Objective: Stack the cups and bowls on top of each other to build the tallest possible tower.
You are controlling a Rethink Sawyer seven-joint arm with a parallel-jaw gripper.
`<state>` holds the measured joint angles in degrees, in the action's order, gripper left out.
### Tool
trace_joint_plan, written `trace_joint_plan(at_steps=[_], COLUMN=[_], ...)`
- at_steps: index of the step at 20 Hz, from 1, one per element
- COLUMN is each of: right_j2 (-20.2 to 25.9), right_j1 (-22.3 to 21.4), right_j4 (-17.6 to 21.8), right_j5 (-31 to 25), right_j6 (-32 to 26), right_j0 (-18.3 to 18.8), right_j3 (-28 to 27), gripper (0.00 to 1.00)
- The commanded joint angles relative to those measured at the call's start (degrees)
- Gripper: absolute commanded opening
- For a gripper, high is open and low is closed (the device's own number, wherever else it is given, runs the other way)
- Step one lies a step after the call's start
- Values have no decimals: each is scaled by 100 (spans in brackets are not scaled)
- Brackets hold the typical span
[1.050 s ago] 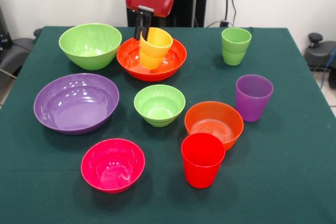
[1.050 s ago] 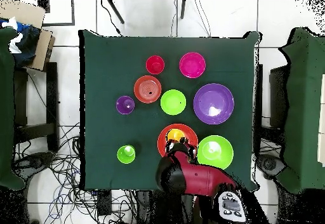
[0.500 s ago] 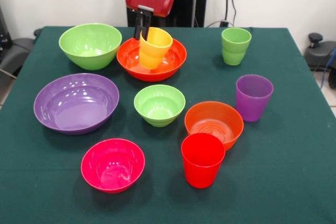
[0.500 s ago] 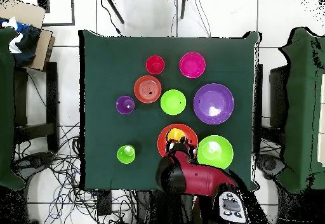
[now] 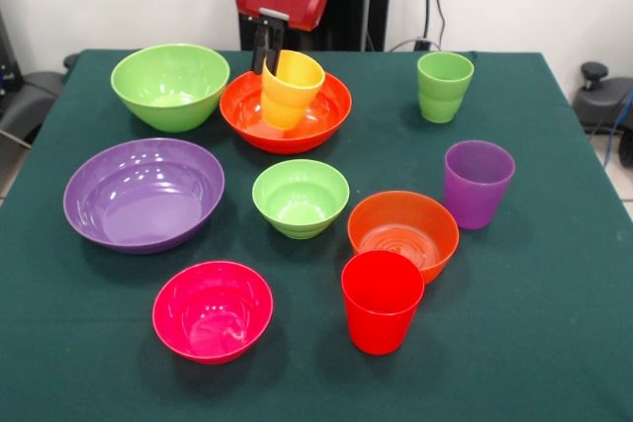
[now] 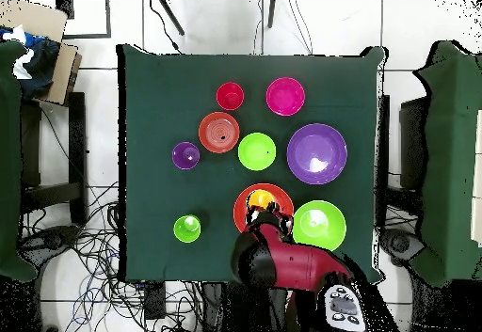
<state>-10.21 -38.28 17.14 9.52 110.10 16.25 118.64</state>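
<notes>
A yellow cup (image 5: 292, 91) leans tilted inside the large orange bowl (image 5: 242, 111) at the back of the table. My gripper (image 5: 268, 58) is shut on its rear rim. Left of them stands the large lime green bowl (image 5: 170, 86), and nearer lies the large purple bowl (image 5: 143, 195). A small lime green bowl (image 5: 300, 198), a small orange bowl (image 5: 403, 234) and a pink bowl (image 5: 212, 309) sit separately. The light green cup (image 5: 444, 86), purple cup (image 5: 478, 183) and red cup (image 5: 381, 300) stand upright, each alone. In the overhead view my arm (image 6: 287, 264) hides the gripper.
The dark green table cloth (image 5: 554, 323) reaches the table's edges on all sides. Other green-covered tables stand at both sides of the table, and cables (image 6: 85, 244) lie on the floor beside it.
My gripper and the yellow cup have not visibly moved; everything else stays where it was.
</notes>
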Motion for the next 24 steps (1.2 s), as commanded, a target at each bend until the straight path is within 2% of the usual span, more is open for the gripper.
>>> trace_joint_plan(at_steps=[1,23,24], right_j2=[470,505,510], right_j1=[146,107,100], right_j4=[-53,-88,-89], right_j5=[-569,-656,-675], right_j6=[649,656,649], right_j0=[-73,-57,-55], right_j3=[72,88,85], gripper=[0,0,100])
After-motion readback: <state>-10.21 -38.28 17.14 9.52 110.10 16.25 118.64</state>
